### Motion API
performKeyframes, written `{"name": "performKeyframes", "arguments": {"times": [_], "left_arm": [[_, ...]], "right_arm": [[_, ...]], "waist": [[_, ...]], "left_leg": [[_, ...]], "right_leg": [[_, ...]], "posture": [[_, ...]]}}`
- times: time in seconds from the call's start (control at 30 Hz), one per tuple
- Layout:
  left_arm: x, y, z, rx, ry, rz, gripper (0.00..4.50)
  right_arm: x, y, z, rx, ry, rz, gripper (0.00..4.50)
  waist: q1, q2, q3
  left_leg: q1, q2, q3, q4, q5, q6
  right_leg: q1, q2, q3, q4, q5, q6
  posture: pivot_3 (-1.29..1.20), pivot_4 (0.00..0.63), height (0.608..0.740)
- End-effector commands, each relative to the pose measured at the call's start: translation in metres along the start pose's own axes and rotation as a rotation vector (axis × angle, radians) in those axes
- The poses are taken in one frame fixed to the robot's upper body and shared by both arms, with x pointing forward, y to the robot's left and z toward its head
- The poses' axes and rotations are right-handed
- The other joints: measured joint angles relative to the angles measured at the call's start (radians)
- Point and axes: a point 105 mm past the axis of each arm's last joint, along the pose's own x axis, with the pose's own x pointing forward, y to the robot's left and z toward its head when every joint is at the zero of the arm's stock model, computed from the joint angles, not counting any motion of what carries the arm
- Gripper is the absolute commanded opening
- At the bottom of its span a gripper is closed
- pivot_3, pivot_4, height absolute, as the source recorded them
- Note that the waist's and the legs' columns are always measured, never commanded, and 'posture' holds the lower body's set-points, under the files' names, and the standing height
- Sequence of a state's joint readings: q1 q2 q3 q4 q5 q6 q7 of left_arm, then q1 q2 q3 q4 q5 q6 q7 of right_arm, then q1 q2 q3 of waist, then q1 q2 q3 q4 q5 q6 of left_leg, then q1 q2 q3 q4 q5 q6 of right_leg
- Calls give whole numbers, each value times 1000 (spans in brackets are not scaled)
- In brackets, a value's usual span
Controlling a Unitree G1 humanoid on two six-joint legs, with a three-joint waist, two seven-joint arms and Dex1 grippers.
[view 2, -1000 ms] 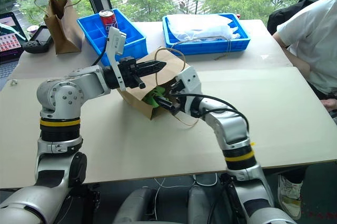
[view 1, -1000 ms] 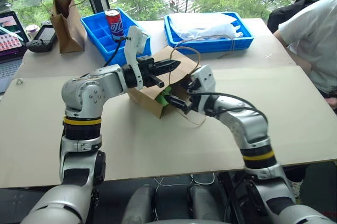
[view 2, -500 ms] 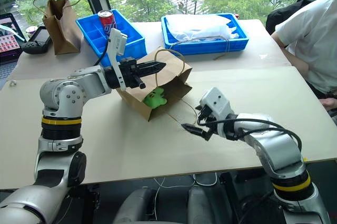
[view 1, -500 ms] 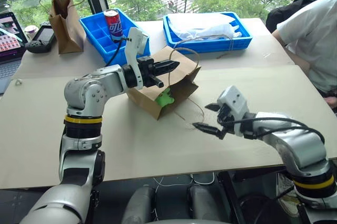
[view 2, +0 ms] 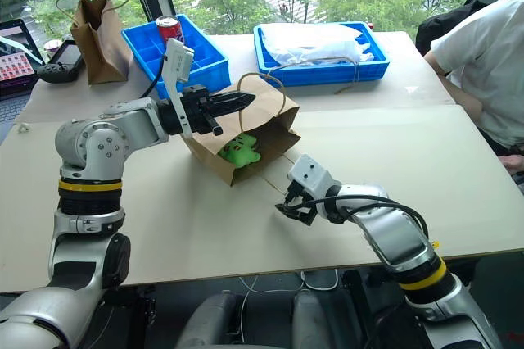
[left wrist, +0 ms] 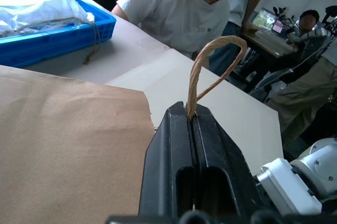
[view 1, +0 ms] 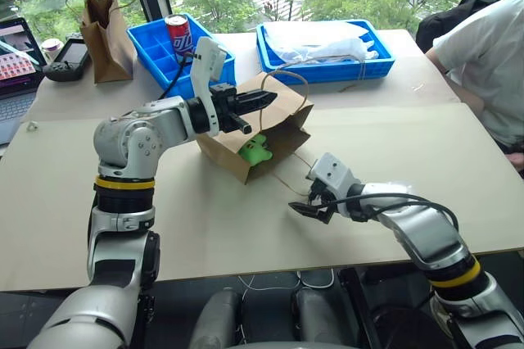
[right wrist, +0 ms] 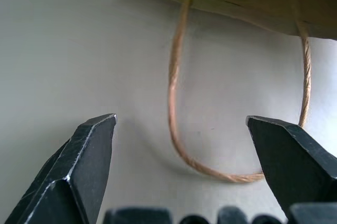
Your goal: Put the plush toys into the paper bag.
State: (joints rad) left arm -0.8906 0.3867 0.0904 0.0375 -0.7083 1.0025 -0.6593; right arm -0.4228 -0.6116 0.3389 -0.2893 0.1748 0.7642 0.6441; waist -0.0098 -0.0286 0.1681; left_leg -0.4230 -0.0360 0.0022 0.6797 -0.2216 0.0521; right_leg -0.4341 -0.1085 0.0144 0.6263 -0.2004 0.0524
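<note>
The paper bag [view 1: 223, 151] lies on its side on the table, its mouth turned toward me. My left gripper [view 1: 266, 100] is shut on the bag's upper twine handle [left wrist: 210, 63] and holds the top edge up. A green plush toy [view 1: 255, 151] lies just inside the mouth. My right gripper [view 1: 304, 204] is open and empty. It hovers low over the table in front of the bag. The bag's lower twine handle [right wrist: 174, 87] lies on the table just ahead of its fingertips [right wrist: 89, 145].
Behind the bag stand a blue compartment bin [view 1: 155, 46] with a soda can [view 1: 177, 33] and a blue tray [view 1: 327, 66] holding a white plastic bag. A narrow darker paper bag [view 1: 102, 33], a controller and a laptop are at back left. A person [view 1: 483, 54] sits at the right edge.
My right gripper has drawn back out of the bag's mouth and sunk toward the table. The green toy stays inside the bag. The left gripper has kept still.
</note>
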Motion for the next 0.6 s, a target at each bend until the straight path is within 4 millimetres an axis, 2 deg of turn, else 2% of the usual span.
{"name": "performKeyframes", "arguments": {"times": [0.03, 0.13, 0.23, 0.33, 0.4, 0.5, 0.6], "left_arm": [[0, -8, 17, 55, -37, -22, 0], [-1, -8, 17, 55, -40, -21, 0], [-2, -7, 20, 58, -53, -7, 0], [-5, -5, 23, 68, -66, 8, 0], [-5, -4, 23, 73, -73, 16, 0], [-9, 0, 31, 110, -92, 49, 0], [-14, 8, 46, 176, -107, 95, 0]], "right_arm": [[6, -3, 12, -4, -65, 0, 3719], [11, -2, 14, -28, -86, -7, 2637], [10, -11, 25, -75, -133, -58, 1606], [-3, -30, 39, -100, -185, -139, 561], [-17, -47, 50, -136, -214, -198, 64], [-41, -62, 82, -208, -301, -223, 64], [-58, -65, 116, -285, -380, -209, 64]], "waist": [[-1, 0, 0], [-2, 0, 0], [-1, 0, 0], [-2, 0, 0], [-1, 0, 0], [1, 0, 0], [-3, 0, 0]], "left_leg": [[0, 0, 0, 0, 0, 0], [0, 0, 0, 0, 0, 0], [0, 0, 0, 0, 0, 0], [0, 0, 0, 0, 0, 0], [0, 0, 0, 0, 0, 0], [0, 0, 0, 0, 0, 0], [0, 0, 0, 0, 0, 0]], "right_leg": [[0, 0, 0, 0, 0, 0], [0, 0, 0, 0, 0, 0], [0, 0, 0, 0, 0, 0], [0, 0, 0, 0, 0, 0], [0, 0, 0, 1, 0, 0], [0, 0, 0, 0, 0, 0], [-1, 0, 0, 0, 0, 0]], "posture": [[0, 150, 740], [0, 150, 740], [0, 150, 740], [0, 150, 740], [0, 150, 740], [0, 150, 740], [0, 150, 740]]}}
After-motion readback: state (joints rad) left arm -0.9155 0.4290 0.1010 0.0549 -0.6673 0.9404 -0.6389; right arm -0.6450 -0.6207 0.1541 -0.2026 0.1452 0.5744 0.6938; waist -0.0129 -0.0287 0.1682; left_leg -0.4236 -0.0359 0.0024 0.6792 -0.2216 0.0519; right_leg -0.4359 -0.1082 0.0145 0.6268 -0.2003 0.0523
